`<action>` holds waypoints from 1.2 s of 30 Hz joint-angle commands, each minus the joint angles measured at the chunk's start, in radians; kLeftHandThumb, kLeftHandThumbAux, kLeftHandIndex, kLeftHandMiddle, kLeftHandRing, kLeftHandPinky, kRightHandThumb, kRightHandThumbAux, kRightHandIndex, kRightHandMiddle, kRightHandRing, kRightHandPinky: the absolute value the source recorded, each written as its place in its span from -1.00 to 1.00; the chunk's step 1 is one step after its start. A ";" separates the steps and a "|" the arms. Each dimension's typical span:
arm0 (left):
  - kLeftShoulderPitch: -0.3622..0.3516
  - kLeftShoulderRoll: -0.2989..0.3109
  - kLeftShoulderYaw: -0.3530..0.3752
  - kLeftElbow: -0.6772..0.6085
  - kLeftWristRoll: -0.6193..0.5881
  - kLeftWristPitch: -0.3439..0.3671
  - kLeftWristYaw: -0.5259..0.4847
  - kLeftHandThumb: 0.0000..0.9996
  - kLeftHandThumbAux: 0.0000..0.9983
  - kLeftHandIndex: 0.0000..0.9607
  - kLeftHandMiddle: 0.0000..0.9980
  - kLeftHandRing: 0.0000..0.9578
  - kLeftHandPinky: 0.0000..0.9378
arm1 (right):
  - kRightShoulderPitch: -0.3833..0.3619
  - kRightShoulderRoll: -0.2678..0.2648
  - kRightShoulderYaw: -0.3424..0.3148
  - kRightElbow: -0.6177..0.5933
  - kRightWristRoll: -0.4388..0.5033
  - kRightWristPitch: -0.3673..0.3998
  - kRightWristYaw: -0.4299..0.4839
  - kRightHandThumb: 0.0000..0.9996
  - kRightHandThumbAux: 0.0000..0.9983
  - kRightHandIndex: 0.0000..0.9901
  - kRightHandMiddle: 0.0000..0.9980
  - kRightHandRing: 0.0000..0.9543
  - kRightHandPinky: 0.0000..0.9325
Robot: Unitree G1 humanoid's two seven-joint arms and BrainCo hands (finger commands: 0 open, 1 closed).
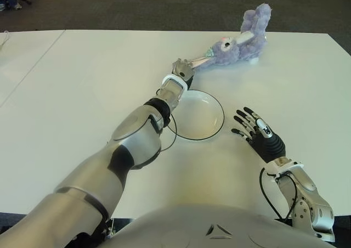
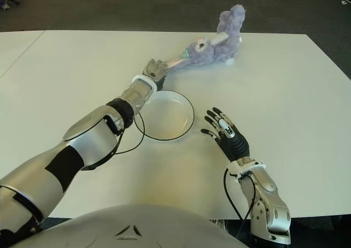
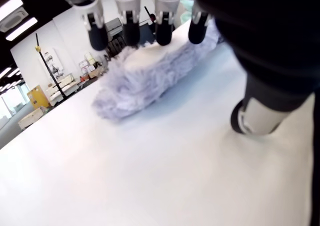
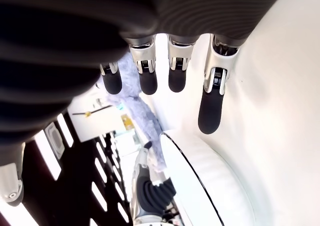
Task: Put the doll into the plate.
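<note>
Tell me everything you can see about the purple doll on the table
The doll is a fluffy lilac plush, rabbit-like, with a pale face patch and a long limb or ear stretched toward the plate. It lies on its side on the white table, beyond the plate, not in it. The left hand reaches to the tip of that stretched part, fingers open above the fur in the left wrist view; a grasp isn't visible. The right hand shows right of the plate.
</note>
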 commanded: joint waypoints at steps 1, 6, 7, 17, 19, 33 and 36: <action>0.115 -0.020 -0.038 0.029 0.010 -0.113 -0.084 -0.58 0.15 -1.00 -1.00 -0.98 -0.88 | 0.014 -0.001 0.023 0.073 -0.012 0.077 -0.031 -0.78 0.07 -1.00 -1.00 -0.98 -0.69; 0.106 -0.008 -0.049 0.022 0.016 -0.132 -0.063 -0.61 0.17 -1.00 -0.99 -0.92 -0.82 | -0.013 0.005 0.033 0.098 -0.026 0.059 -0.042 -0.74 0.07 -1.00 -1.00 -0.96 -0.69; 0.105 -0.006 -0.051 0.021 0.017 -0.133 -0.060 -0.61 0.17 -1.00 -0.98 -0.92 -0.82 | -0.020 0.006 0.035 0.105 -0.030 0.054 -0.044 -0.74 0.07 -1.00 -1.00 -0.96 -0.70; 0.076 0.033 -0.026 0.013 -0.012 -0.136 0.030 -0.63 0.21 -1.00 -0.91 -0.87 -0.85 | -0.113 0.018 0.041 0.206 -0.088 -0.050 -0.062 -0.74 0.12 -1.00 -1.00 -0.97 -0.82; 0.072 0.047 -0.010 0.009 -0.026 -0.138 0.072 -0.64 0.22 -1.00 -0.89 -0.85 -0.84 | -0.155 0.026 0.035 0.268 -0.101 -0.090 -0.060 -0.74 0.14 -1.00 -1.00 -0.98 -0.83; 0.102 0.085 0.075 0.007 -0.104 -0.147 0.226 -0.60 0.28 -1.00 -0.80 -0.75 -0.86 | -0.679 0.005 -0.023 0.909 -0.190 -0.320 -0.108 -0.86 0.26 -1.00 -1.00 -0.99 -0.95; 0.108 0.084 0.090 0.007 -0.120 -0.144 0.233 -0.59 0.29 -1.00 -0.79 -0.74 -0.82 | -0.898 -0.032 -0.030 1.234 -0.226 -0.403 -0.123 -0.91 0.24 -1.00 -0.99 -0.99 -0.96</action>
